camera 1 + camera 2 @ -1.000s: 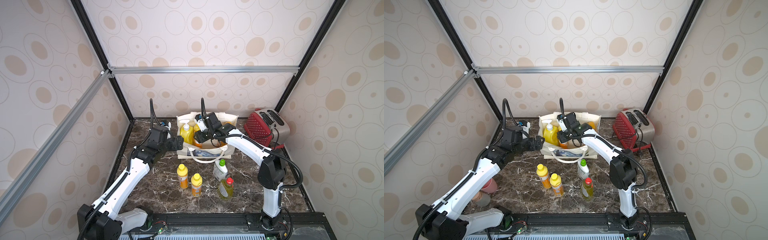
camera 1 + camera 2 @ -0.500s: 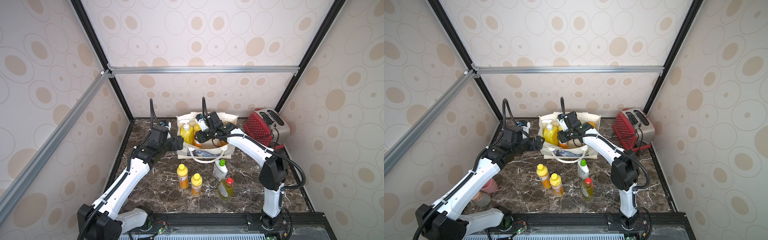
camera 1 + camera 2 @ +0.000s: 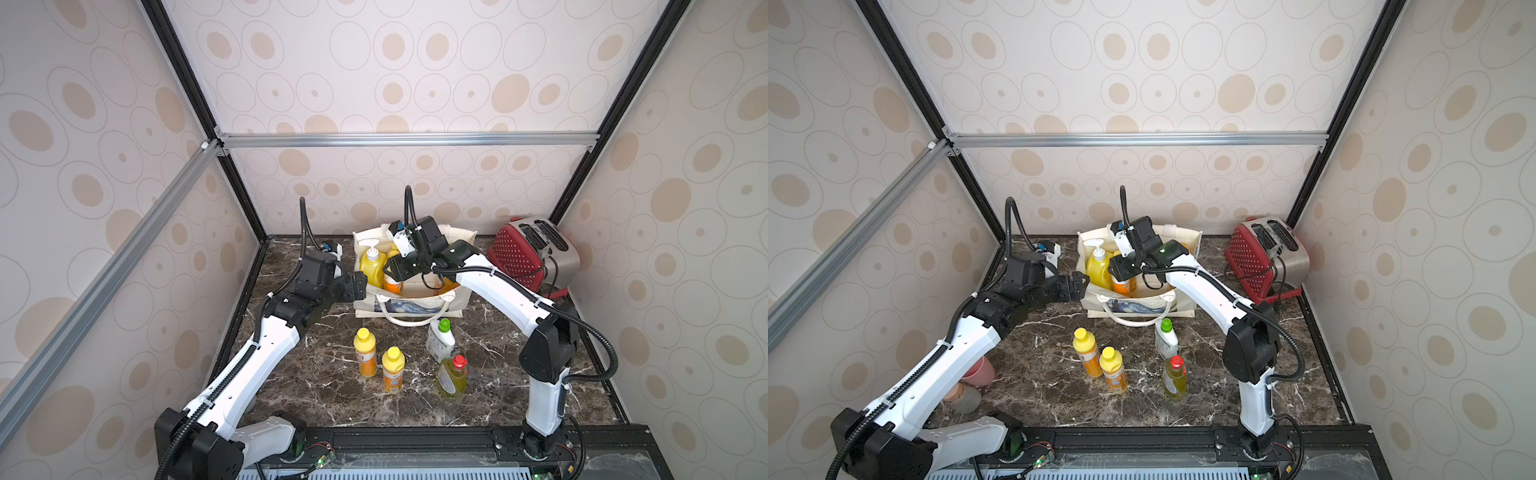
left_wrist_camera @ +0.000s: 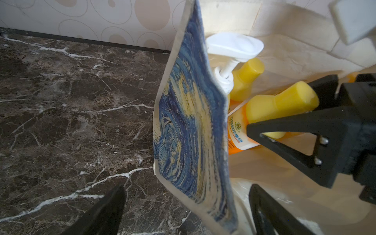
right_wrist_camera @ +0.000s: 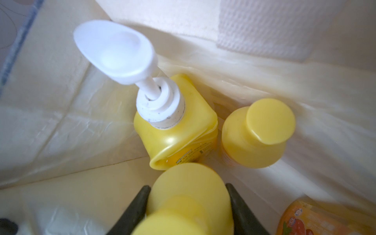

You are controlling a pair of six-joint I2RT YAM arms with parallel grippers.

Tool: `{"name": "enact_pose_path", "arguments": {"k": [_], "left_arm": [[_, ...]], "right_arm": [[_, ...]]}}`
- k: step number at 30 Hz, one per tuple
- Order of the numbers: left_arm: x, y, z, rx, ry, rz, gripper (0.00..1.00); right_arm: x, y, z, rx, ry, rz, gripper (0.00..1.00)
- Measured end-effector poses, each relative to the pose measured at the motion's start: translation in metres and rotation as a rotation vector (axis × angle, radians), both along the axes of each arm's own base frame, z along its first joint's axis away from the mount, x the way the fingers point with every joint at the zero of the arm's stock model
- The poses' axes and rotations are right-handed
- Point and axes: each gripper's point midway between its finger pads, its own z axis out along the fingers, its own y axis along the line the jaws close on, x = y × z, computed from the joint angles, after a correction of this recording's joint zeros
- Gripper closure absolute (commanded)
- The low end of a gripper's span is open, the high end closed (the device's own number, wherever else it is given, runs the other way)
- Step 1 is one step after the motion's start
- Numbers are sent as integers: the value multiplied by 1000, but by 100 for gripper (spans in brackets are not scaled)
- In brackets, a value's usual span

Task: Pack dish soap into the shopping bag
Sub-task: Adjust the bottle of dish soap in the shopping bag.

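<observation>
The shopping bag (image 3: 457,303), a cream canvas tote with white rope handles and a blue-and-yellow swirl print, stands upright with its mouth open. Inside it stand the big yellow pump bottle (image 3: 372,266) and, beside it, a small yellow-capped bottle (image 5: 256,134). The held small bottle (image 4: 280,105) sits cap-up inside the bag, clamped by the right gripper (image 5: 187,189). In front of the bag, four bottles stand upright:
- the rear orange bottle (image 3: 365,353)
- the front orange bottle (image 3: 392,370)
- the white green-capped bottle (image 3: 440,340)
- the yellow-green red-capped bottle (image 3: 452,376)

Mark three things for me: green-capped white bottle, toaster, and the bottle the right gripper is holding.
green-capped white bottle (image 3: 439,344): in a top view, on its white body.
toaster (image 3: 513,259): in a top view, on its red perforated side.
gripped yellow-capped bottle (image 5: 189,183): in the right wrist view, on its yellow cap.
</observation>
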Motion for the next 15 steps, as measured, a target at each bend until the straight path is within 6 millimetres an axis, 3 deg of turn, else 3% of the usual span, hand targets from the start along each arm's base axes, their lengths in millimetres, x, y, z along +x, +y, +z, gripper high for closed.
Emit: {"name": "enact_pose_path", "arguments": {"k": [9, 15], "left_arm": [[0, 0, 0, 3, -1, -3, 7], [0, 0, 0, 4, -1, -3, 7]], "right_arm": [[7, 4, -24, -24, 22, -6, 67], [8, 4, -27, -23, 17, -9, 46]]}}
